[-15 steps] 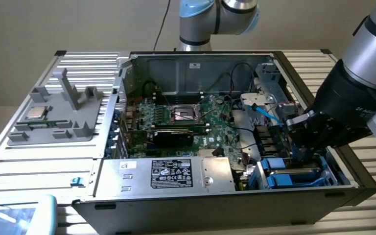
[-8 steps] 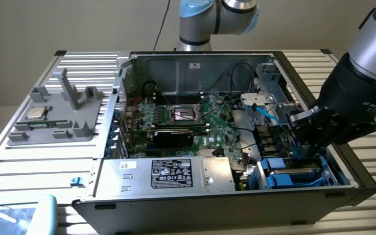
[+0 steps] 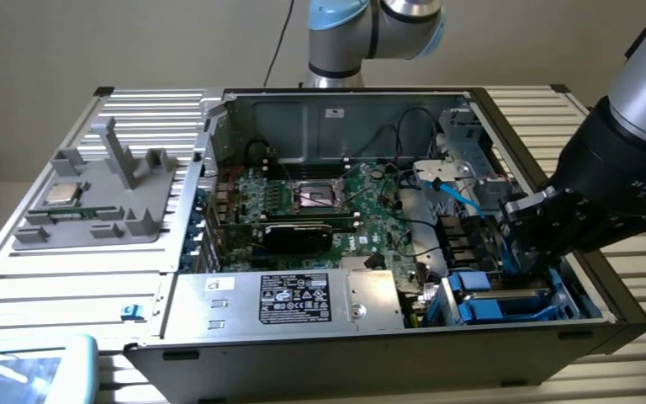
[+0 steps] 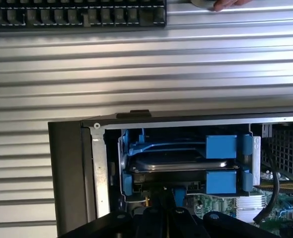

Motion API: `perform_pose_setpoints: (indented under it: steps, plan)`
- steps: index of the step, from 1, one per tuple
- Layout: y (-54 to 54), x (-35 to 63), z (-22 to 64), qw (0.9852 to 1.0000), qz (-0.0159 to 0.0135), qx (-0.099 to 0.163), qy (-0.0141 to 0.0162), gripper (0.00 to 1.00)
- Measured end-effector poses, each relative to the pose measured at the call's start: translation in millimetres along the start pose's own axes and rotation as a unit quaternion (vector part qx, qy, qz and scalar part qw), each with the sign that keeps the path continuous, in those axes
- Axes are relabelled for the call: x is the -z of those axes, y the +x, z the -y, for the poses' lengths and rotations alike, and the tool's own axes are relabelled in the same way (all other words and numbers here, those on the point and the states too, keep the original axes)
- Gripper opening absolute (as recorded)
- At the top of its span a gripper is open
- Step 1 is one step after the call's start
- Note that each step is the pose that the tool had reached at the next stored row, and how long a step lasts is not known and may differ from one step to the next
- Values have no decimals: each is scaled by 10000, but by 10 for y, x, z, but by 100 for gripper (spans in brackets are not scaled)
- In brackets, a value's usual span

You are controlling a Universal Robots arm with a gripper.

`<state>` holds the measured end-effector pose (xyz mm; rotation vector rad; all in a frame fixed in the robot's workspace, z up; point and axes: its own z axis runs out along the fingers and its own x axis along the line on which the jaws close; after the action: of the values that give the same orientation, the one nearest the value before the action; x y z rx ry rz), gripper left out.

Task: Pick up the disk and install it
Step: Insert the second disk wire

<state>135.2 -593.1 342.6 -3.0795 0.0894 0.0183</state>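
**Disk seated in the blue bay, gripper closed at its edge**

Where the black gripper reaches into the open computer case, its fingers are drawn together, and whether they pinch anything cannot be told. The disk, a flat silver hard drive framed by a bright blue plastic bracket, lies directly ahead of the gripper inside the blue drive bay at the case's corner. The arm's dark wrist bears pale lettering too broken to read. Beyond the gripper, across the case, a big silver box carries a black label with white print too small to make out. Past it lies the green circuit board with black cables looping over it. Further off, outside the case, a grey plastic fixture holds a small square silver chip on the ribbed metal desk.
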Motion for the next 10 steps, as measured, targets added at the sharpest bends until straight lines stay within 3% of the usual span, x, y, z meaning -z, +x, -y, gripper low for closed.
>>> perform_pose_setpoints:
  steps: [6,10]
  plan:
    - [0,-30,-1,10000,4,0,42,11]
    - [-10,153,10,10000,4,0,35,11]
